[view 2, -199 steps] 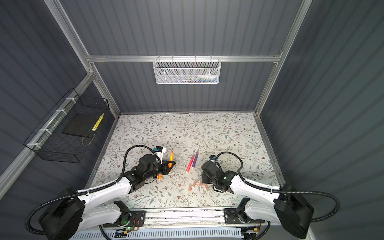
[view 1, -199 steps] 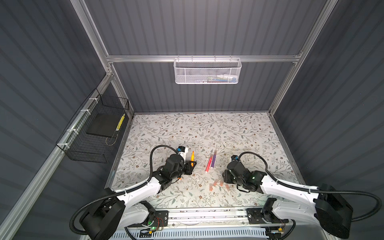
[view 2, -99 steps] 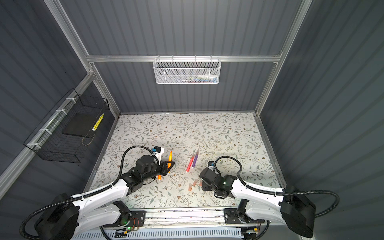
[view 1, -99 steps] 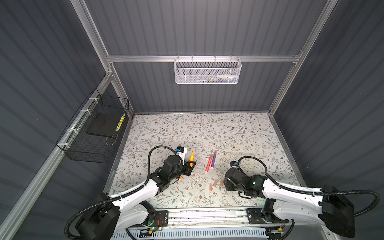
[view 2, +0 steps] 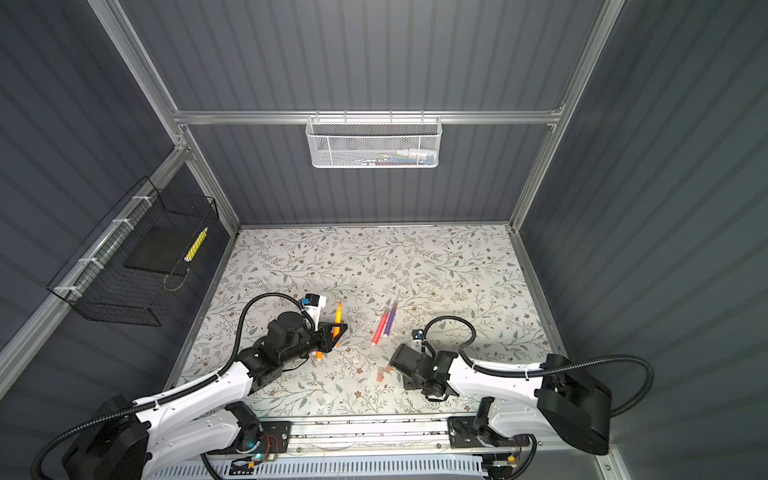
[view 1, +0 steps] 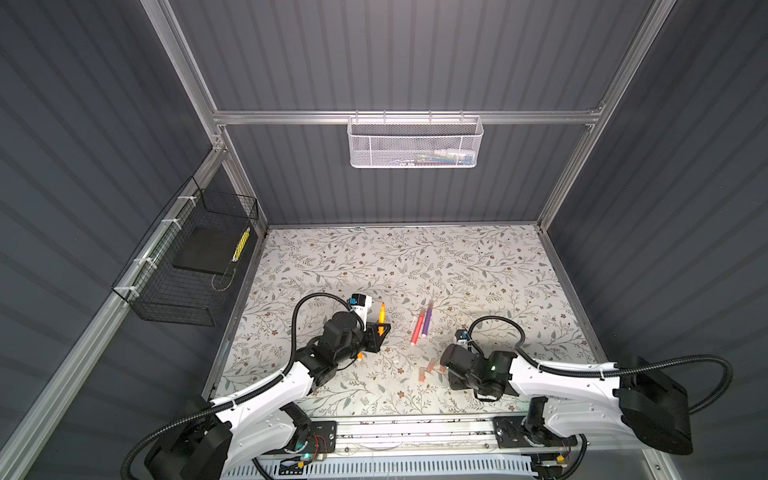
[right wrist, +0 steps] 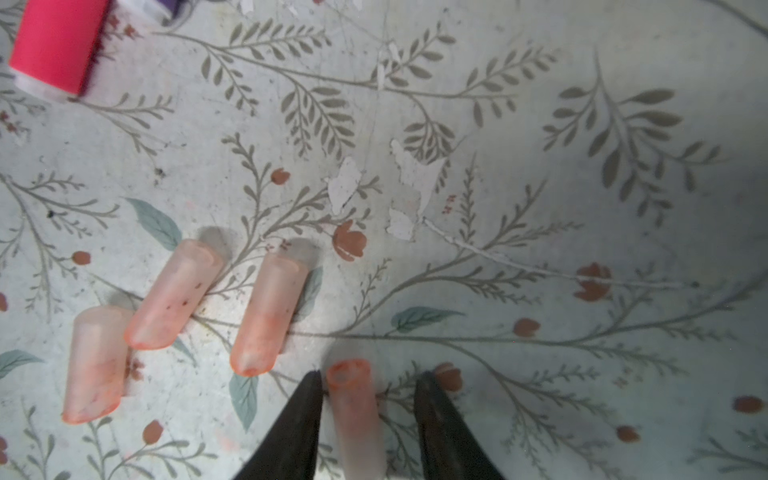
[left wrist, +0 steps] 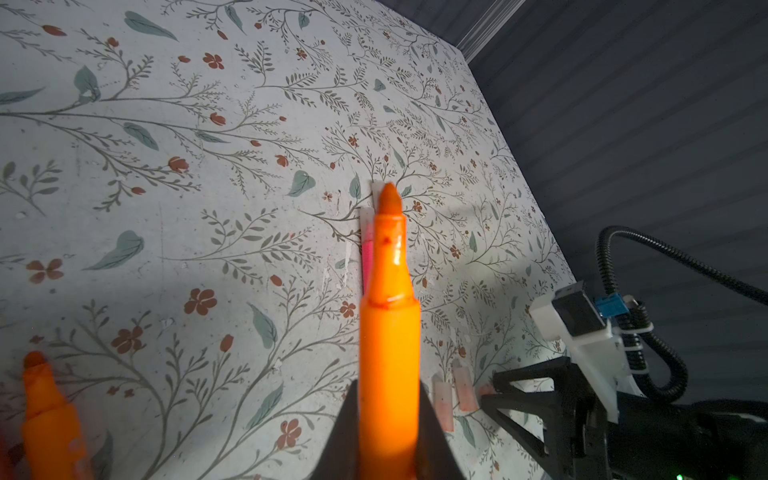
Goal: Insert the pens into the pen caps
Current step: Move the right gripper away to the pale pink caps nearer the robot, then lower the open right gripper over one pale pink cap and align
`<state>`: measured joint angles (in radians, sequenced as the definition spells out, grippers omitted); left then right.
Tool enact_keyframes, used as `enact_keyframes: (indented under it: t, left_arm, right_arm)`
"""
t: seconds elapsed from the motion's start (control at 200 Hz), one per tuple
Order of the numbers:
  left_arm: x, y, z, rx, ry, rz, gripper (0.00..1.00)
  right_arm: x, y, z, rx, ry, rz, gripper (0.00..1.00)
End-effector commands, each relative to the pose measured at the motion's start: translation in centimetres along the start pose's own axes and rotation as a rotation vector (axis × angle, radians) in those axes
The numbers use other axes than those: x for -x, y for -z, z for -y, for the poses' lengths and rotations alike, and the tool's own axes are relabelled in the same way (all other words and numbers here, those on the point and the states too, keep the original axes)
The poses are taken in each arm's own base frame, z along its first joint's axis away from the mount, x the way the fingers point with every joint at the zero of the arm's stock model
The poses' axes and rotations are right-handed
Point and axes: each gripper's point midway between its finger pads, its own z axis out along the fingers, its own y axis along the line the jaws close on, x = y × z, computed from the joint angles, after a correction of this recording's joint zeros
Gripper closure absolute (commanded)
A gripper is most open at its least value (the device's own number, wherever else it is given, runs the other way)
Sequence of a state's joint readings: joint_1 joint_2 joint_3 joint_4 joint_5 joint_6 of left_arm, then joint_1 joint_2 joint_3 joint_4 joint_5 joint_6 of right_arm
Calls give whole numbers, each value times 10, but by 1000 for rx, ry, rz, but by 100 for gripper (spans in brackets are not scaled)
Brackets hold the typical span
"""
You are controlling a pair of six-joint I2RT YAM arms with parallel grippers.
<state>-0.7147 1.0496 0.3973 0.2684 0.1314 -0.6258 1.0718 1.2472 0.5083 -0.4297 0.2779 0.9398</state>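
**Cap pickup in hand, pen waiting**

The left gripper (left wrist: 388, 395) held an orange pen (left wrist: 388, 328) clamped, tip outward. The right gripper (right wrist: 370, 376) straddled a pen cap (right wrist: 353, 411) lying on the table (right wrist: 540, 166), jaws narrow but not yet closed. The likely next move: pinch, lift, then align the cap's mouth with the tip

Table covering (view 1: 415, 257): off-white, printed with grey-green leafy sprigs and small rust-red flowers.
Orange pen (left wrist: 388, 353): bright body, darker tip.
Pink-red pen (view 1: 417, 329), purple pen (view 1: 427, 322): plain.
Pen caps (right wrist: 266, 311): translucent pale pink, orange-stained ends.
Wire basket (view 1: 174, 307): black.
Mesh basket (view 1: 415, 145): white.
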Motion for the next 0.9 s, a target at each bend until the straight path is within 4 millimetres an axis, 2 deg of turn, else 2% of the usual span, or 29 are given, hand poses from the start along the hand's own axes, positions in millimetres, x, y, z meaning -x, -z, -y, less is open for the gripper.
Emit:
enact_keyframes:
  t: [0.0, 0.2, 0.45, 0.595, 0.895]
  left_arm:
    - [-8, -1, -2, 2, 10, -24, 100]
    - [-7, 0, -3, 4, 10, -21, 100]
    - [-8, 0, -3, 6, 10, -21, 100]
    - [-8, 1, -3, 5, 11, -19, 100]
    - [-7, 5, -1, -2, 13, -10, 100]
  right_arm:
    - [-7, -1, 11, -77, 25, -29, 62]
    - [-9, 7, 8, -87, 51, -22, 58]
    - [-19, 19, 16, -99, 58, -23, 54]
    - [-24, 18, 19, -102, 54, -31, 53]
    - [-24, 13, 27, -121, 24, -17, 57]
